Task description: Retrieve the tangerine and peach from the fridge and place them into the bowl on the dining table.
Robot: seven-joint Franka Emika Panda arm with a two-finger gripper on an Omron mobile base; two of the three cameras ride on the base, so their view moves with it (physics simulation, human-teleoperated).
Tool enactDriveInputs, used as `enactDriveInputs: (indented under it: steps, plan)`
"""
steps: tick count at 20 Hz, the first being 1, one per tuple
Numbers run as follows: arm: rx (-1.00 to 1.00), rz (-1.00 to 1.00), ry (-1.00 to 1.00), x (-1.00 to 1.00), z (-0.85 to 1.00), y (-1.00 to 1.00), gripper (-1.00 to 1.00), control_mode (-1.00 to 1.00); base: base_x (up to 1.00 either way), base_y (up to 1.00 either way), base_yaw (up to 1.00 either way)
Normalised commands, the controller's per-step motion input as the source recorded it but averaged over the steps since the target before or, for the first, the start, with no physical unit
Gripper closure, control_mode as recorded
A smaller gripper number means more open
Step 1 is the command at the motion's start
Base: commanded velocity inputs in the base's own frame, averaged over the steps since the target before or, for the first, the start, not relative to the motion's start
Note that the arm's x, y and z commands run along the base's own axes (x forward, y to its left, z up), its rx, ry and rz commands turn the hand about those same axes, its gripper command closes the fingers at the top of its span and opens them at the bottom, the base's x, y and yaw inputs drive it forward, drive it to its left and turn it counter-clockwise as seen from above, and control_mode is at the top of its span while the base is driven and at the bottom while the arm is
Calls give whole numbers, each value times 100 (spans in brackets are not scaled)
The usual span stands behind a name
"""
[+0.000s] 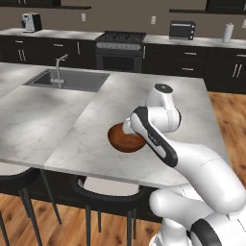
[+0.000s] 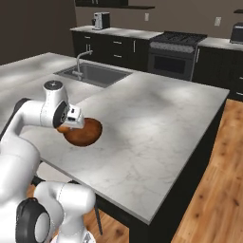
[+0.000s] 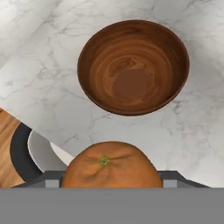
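The gripper (image 3: 111, 181) is clamped on the tangerine (image 3: 111, 165), which sits at the bottom of the hand view with its green stem dimple facing the camera; its lower part is cut off there, and the finger tips themselves show at both sides of the fruit. In the same view the bowl (image 3: 133, 66) lies on the marble of the dining table (image 3: 35, 65), its wood-grained inside bare and seen from almost straight above, with the fruit hanging apart from it, off its rim on the side nearer the table edge. The right base view shows the hand (image 2: 72, 117) pointing down just above the bowl's (image 2: 85, 133) near-left rim, a sliver of orange peeking beneath it, though the jaws are too small to make out. From the left base view the forearm crosses in front, covering the hand and the right part of the bowl (image 1: 122, 138), so the fruit cannot be seen. That view does give the arm's pose: it rises from the base, folds at the elbow and reaches forward over the table edge. The sink (image 1: 67, 79) is set well apart at the far end.
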Motion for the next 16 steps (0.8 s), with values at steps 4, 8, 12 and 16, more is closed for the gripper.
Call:
enactDriveInputs:
  steps: [4, 8, 12, 16]
  plan:
    - [0, 0, 0, 36, -24, 0, 100, -100, 0, 0, 0]
    - [0, 0, 0, 35, -23, 0, 100, -100, 0, 0, 0]
    - [0, 0, 0, 34, -18, 0, 100, -100, 0, 0, 0]
    - [0, 0, 0, 34, -13, 0, 100, -100, 0, 0, 0]
